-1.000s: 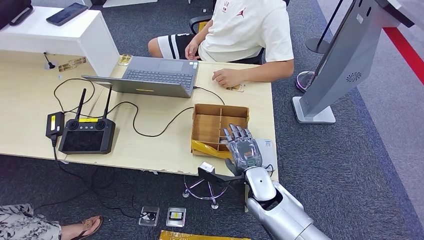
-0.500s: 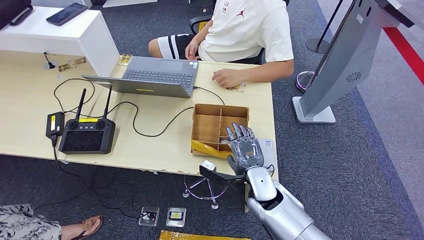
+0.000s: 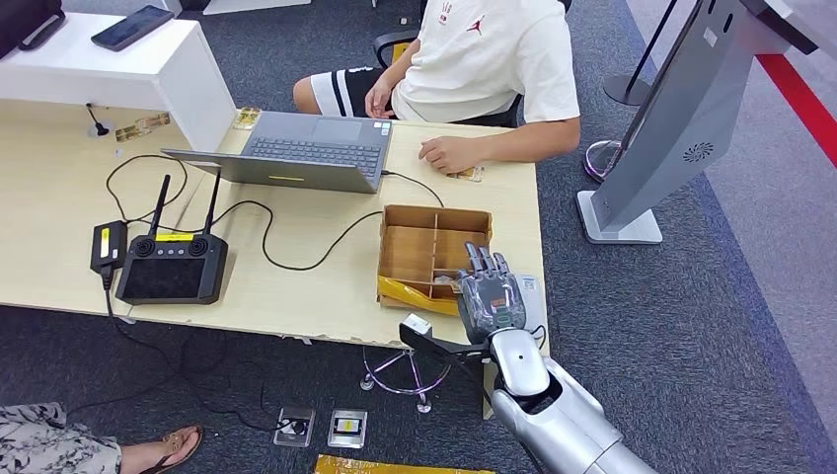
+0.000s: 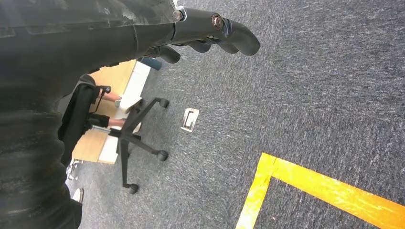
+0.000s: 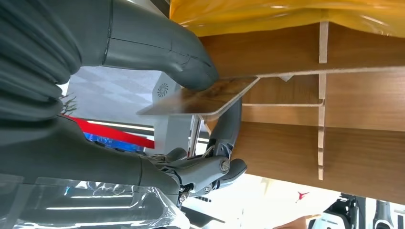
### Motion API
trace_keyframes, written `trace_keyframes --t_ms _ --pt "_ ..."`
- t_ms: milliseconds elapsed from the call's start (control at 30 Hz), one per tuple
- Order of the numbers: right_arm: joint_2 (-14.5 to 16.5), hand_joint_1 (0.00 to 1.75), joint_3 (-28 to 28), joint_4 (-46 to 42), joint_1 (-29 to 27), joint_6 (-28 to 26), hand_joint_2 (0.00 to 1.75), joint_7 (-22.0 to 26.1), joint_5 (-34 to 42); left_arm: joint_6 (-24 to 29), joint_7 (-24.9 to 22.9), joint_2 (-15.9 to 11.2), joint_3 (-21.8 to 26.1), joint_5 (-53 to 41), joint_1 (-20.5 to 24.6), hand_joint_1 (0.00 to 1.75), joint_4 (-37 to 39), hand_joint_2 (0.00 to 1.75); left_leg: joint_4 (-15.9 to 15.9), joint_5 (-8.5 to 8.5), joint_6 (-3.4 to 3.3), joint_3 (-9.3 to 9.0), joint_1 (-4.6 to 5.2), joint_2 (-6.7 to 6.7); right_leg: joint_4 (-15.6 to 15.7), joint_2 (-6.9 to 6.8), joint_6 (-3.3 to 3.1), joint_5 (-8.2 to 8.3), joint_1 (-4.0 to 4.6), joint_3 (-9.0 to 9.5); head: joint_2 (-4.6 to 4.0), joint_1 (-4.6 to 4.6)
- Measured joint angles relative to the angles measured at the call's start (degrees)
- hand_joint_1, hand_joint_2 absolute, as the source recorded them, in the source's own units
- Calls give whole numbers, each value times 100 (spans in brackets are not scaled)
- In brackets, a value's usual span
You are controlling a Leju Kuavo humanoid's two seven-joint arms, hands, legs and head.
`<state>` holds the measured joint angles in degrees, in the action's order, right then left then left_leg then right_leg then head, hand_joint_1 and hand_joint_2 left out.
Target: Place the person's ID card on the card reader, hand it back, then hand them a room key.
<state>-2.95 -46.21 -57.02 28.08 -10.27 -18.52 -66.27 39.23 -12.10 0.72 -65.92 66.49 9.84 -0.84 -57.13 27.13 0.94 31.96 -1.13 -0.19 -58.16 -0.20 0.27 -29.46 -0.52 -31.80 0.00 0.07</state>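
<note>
A: Something thin pinched in right hand, thumb on top, fingers beneath. Hand sits right at the wooden divider box, near-side compartment.

B: Room key, ID, or just the box's wall?

A: Can't tell, nothing readable on it. Box suggests key pickup, so last step, I'd judge.

B: Left hand?

A: Hangs over carpet, fingers loosely curled, holds nothing.

B: Next?

A: Keep the grip and shift the box a little across the worktop.
</note>
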Motion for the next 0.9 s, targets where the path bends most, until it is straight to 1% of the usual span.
trace_keyframes --t_ms 200,433,467,533,600,700,900 --pt "-6 105 44 0 10 39 175 -77 -2 0 21 5 -44 13 0 0 1 175 0 0 0 0 0 0 0 0 0 0 0 0 0 0" --pt "-32 114 48 0 6 64 175 -127 -2 0 51 8 -127 21 1 0 0 175 0 0 0 -1 0 0 0 0 0 0 0 1 0 0" --pt "-36 119 48 0 6 67 175 -128 -2 0 55 8 -133 21 1 0 0 175 0 0 0 -1 0 0 0 0 0 0 0 1 0 0" --pt "-42 139 48 -1 4 69 175 -128 -2 0 58 9 -142 22 1 0 0 175 0 0 0 -1 0 0 0 0 0 0 0 1 0 0" --pt "-46 154 49 -1 4 69 175 -133 -3 0 58 9 -145 22 1 0 0 175 0 0 0 -2 0 0 0 0 0 0 0 1 0 0" --pt "-50 165 52 -2 4 65 175 -159 -10 0 59 10 -147 26 1 0 0 175 0 0 0 -2 0 0 0 0 0 0 0 1 0 0" --pt "-52 173 52 -4 -5 23 175 -188 -69 0 63 9 -149 64 1 0 -1 175 0 0 0 -2 0 0 0 0 0 0 0 1 0 0"
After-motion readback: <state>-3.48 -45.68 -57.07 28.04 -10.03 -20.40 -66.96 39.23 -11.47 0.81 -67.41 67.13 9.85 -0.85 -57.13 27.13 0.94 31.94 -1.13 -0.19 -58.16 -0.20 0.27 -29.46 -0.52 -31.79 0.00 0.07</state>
